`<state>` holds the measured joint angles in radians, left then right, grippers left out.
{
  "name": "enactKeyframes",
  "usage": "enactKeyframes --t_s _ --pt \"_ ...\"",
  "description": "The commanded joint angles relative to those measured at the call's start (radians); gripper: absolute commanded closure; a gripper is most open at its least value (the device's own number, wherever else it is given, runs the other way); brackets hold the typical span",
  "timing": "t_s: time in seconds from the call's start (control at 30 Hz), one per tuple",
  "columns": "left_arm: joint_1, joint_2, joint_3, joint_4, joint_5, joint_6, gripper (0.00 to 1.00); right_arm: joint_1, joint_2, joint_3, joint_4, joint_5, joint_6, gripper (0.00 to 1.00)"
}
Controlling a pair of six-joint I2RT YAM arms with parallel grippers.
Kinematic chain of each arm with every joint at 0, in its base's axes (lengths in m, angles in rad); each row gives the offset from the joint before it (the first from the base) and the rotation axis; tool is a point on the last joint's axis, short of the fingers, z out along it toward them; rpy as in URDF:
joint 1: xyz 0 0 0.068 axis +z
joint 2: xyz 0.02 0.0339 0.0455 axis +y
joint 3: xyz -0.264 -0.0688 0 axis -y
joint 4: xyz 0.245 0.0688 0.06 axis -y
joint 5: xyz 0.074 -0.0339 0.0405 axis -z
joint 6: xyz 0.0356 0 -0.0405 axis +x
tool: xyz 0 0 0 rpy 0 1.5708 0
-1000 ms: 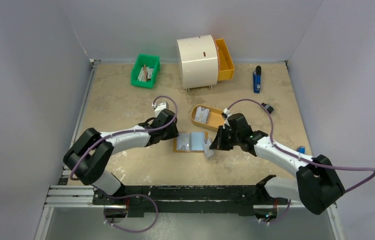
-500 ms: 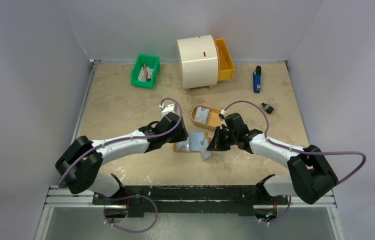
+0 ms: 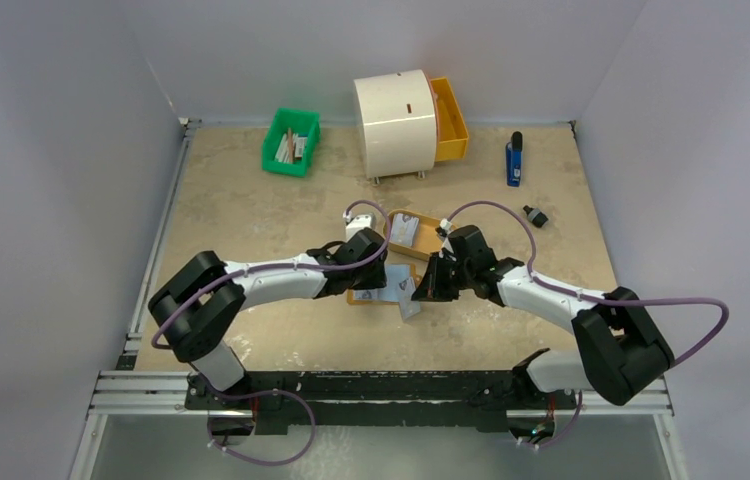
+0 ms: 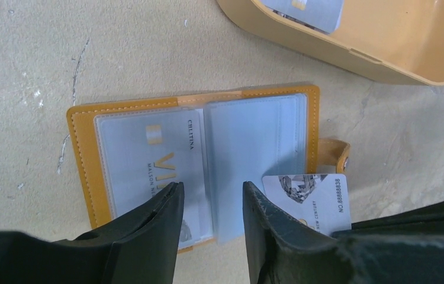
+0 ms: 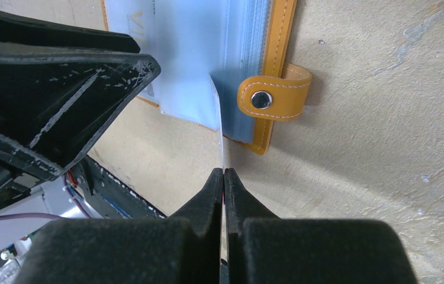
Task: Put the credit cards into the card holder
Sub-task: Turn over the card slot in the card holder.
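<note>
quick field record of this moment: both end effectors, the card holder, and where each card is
card holder: lying open, clear sleeves facing up
left end effector: open, over the holder's near edge, holding nothing
right end effector: shut on a card
held card: overlaps the holder's corner by the snap tab; cannot tell if it has entered a sleeve
sleeved card: already inside one clear sleeve
tray: tan, beyond the holder
tray card: lying inside the tray

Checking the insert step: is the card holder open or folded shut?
Open, lying flat. The card holder shows both clear sleeve pages spread, and its snap strap hangs loose at the side.
</note>
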<state>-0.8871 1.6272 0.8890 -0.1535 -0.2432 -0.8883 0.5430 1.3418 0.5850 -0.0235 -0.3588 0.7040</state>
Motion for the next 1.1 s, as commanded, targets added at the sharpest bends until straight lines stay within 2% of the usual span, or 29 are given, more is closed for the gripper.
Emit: enactKeyframes --t_s 0.0,0.37,0.57,0.83,1.07 --pt "-0.007 0.031 0.061 -0.009 -0.029 0.029 0.62 0.000 0.003 0.022 0.007 -0.012 0.000 1.00" --pt "-0.007 0.080 0.066 -0.050 -0.086 0.019 0.93 0.000 -0.059 0.041 -0.053 -0.013 -0.024 1.00" --pt "-0.007 0.086 0.056 -0.049 -0.098 0.016 1.00 0.001 -0.123 0.050 -0.104 0.015 -0.005 1.00" --pt "-0.007 0.057 0.050 -0.049 -0.104 0.007 0.99 0.000 -0.076 0.060 -0.119 0.003 -0.025 1.00" --pt "-0.007 -0.001 0.053 -0.026 -0.057 0.003 0.72 0.000 0.020 0.080 -0.068 -0.002 -0.037 1.00"
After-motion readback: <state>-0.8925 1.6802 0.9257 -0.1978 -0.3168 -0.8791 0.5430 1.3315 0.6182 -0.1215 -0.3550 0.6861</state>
